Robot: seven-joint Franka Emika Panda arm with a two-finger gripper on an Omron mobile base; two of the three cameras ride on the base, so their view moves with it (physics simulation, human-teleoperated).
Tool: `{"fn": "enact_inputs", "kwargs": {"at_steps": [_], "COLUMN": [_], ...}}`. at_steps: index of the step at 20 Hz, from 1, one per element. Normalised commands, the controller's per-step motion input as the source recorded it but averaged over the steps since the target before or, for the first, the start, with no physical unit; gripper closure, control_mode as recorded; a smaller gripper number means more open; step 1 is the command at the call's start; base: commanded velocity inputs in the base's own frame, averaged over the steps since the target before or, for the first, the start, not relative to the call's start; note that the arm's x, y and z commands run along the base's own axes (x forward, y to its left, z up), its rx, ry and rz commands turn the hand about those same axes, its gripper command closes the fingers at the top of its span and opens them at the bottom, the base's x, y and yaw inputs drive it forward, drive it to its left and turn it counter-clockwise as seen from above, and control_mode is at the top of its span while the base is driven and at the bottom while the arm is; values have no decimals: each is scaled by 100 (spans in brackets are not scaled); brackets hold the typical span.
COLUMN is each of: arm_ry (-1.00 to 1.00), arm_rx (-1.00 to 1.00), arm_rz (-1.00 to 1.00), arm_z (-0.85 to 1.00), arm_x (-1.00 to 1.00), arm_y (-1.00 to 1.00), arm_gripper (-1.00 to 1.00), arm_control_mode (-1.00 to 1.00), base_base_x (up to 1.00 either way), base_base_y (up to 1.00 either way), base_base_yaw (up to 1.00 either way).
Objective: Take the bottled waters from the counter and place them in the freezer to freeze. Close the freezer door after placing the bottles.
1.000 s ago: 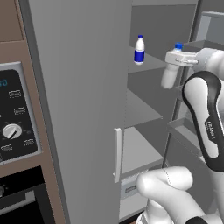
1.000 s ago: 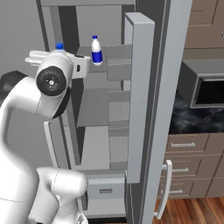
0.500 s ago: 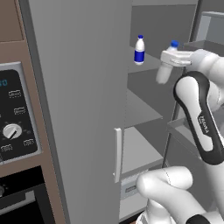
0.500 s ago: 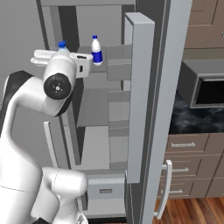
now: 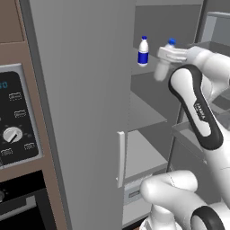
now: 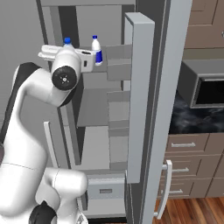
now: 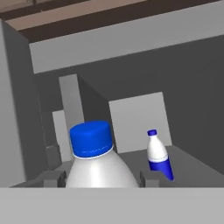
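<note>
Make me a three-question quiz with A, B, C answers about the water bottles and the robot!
1. Where does the labelled bottle stand?
A. on a freezer shelf
B. on the floor
C. in a drawer

2. What colour are the bottle caps?
A. red
B. blue
C. green

3. What is the gripper doing?
A. hanging open
B. shut on the second bottle
C. pulling a handle

Answers: 1 A, it stands upright on the upper shelf; 2 B, both caps are blue; 3 B, the hand view shows the bottle between the fingers.

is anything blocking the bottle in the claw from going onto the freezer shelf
Nothing visible does. The held bottle faces an open stretch of shelf; the other bottle already stands there, off to one side, leaving room beside it.
</note>
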Motion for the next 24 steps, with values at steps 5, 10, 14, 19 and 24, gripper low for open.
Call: {"fn": "enact_inputs", "kwargs": {"at_steps": [5, 10, 14, 19, 24], "arm_ry": [0, 0, 0, 0, 0], "arm_rx": [-6, 0, 0, 0, 0], "arm_rz": [1, 0, 0, 0, 0], "arm_z": [0, 0, 0, 0, 0], "arm_x": [23, 28, 42, 45, 33], "arm_y": [20, 16, 2, 0, 0], "arm_gripper": [100, 100, 100, 100, 100], "arm_control_mode": [-100, -100, -100, -100, -100], "base_base_x": [0, 0, 0, 0, 0], "base_base_y": [0, 0, 0, 0, 0], "base_base_yaw": [0, 0, 0, 0, 0]}}
